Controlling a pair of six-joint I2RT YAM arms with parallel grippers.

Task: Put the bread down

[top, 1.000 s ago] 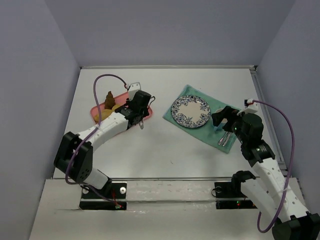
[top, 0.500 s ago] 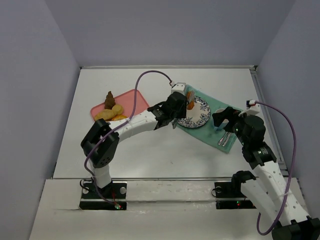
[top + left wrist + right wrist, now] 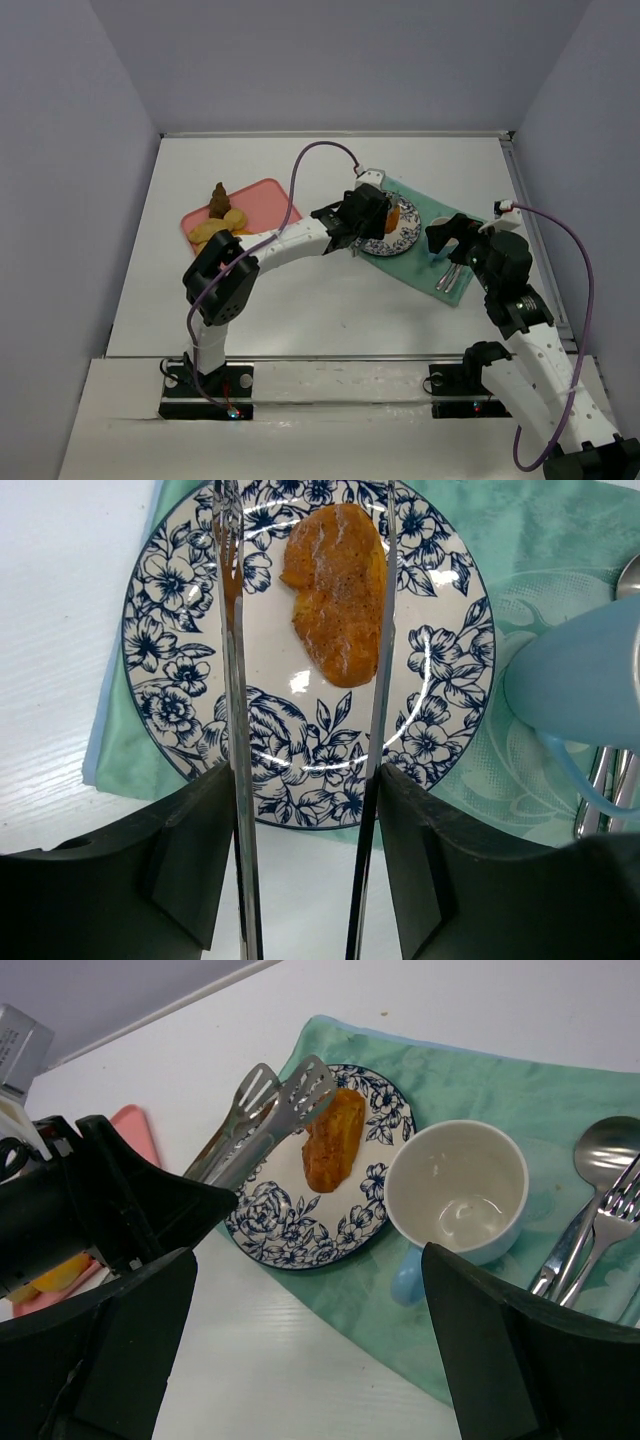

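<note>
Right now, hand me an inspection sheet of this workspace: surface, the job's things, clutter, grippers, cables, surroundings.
Surface: white table, no spills seen.
Job's things: bread lies on the blue-patterned plate, between the parted arms of the tongs; contact cannot be told.
Clutter: green cloth under the plate, carrying an empty mug, spoon and fork; pink tray with more pastries at the left.
Grippers: left gripper holds the tongs over the plate; right gripper open, empty, near the mug.
Cables: purple left cable and right cable loop clear of the tableware.
Surroundings: plain grey walls.
</note>
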